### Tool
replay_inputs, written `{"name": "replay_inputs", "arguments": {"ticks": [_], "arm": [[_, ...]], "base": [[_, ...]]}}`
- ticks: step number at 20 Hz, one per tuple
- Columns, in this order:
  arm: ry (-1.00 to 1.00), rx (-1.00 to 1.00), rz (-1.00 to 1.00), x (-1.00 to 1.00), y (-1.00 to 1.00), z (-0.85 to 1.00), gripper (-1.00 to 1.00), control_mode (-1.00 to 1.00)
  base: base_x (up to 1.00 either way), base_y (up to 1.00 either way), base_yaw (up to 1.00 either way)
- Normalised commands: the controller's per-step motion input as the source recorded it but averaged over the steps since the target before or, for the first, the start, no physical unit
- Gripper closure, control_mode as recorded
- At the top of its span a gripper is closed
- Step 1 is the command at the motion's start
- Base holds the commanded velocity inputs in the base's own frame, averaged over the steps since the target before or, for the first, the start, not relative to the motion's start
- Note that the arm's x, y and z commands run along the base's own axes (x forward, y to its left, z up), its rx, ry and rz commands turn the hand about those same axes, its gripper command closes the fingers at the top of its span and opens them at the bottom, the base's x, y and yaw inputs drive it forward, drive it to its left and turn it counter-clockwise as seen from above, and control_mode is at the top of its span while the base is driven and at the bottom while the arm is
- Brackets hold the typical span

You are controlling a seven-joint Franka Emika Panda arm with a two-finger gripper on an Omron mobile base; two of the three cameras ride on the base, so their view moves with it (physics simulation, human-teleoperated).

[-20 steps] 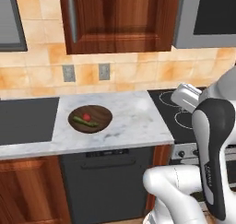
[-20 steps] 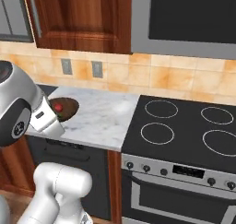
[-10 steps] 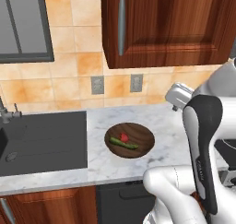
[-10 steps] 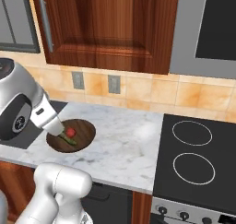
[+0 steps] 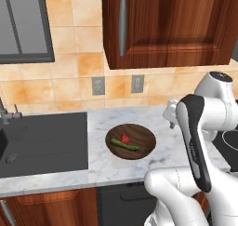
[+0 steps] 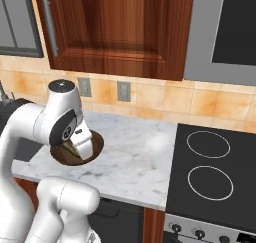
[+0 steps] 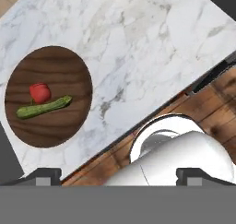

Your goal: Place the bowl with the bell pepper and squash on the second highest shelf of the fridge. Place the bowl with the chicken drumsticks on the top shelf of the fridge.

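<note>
On the marble counter (image 5: 100, 160), arm half-hides bowl (image 6: 96, 141) of bell pepper (image 7: 40, 92) and squash (image 7: 44, 107); fingers (image 7: 44, 174) spread, empty.

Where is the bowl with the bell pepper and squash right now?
In the left base view the bowl sits on the marble counter, right of the dark sink and below the wall outlets.
</note>
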Motion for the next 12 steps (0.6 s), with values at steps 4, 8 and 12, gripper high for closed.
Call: {"name": "replay_inputs", "arguments": {"ticks": [4,8,12], "arm": [[0.0,0.0,0.0,0.55,0.0,-0.57,-1.0,-1.0],[0.0,0.0,0.0,0.52,0.01,-0.69,-1.0,-1.0],[0.05,0.0,0.01,0.43,0.04,-0.62,-1.0,-1.0]], "base": [[0.0,0.0,0.0],[0.0,0.0,0.0],[0.0,0.0,0.0]]}}
